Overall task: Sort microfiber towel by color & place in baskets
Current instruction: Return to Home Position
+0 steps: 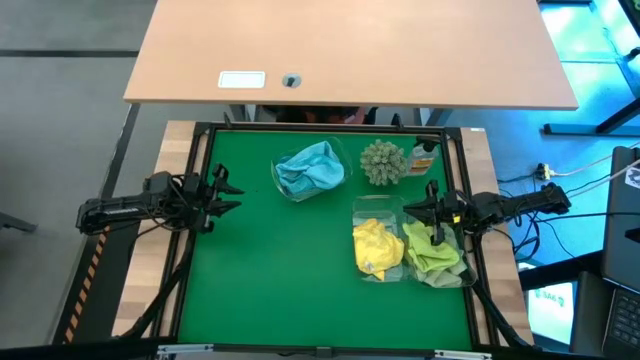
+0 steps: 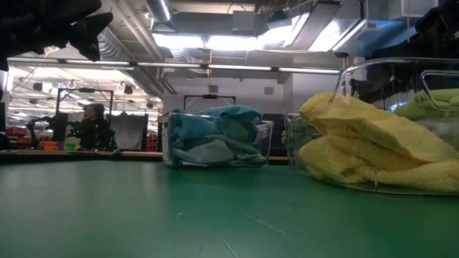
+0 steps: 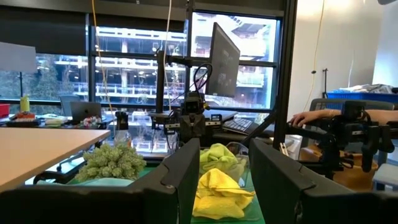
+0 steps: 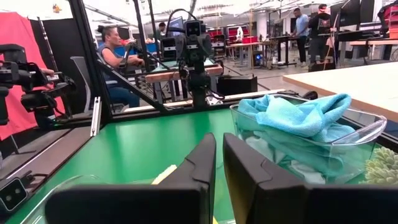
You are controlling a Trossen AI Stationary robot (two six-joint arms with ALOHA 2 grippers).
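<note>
Light blue towels (image 1: 310,168) fill a clear bin (image 1: 283,188) at the table's far middle and pile above its rim (image 4: 298,115). Yellow towels (image 1: 377,245) lie in a second bin (image 1: 362,210). Lime green towels (image 1: 436,255) lie in a third bin (image 1: 462,280) to its right. My left gripper (image 1: 232,196) hovers open at the table's left side, pointing right (image 3: 224,146). My right gripper (image 1: 432,212) hovers over the far end of the green bin. It points left (image 4: 219,140), and only a narrow slit shows between its fingers. Neither gripper holds anything.
A spiky grey-green ball (image 1: 383,162) and a small dark-topped bottle (image 1: 422,158) stand at the far edge, right of the blue bin. Bare green mat (image 1: 280,270) spreads over the near left and middle. People sit and stand in the room beyond (image 4: 115,46).
</note>
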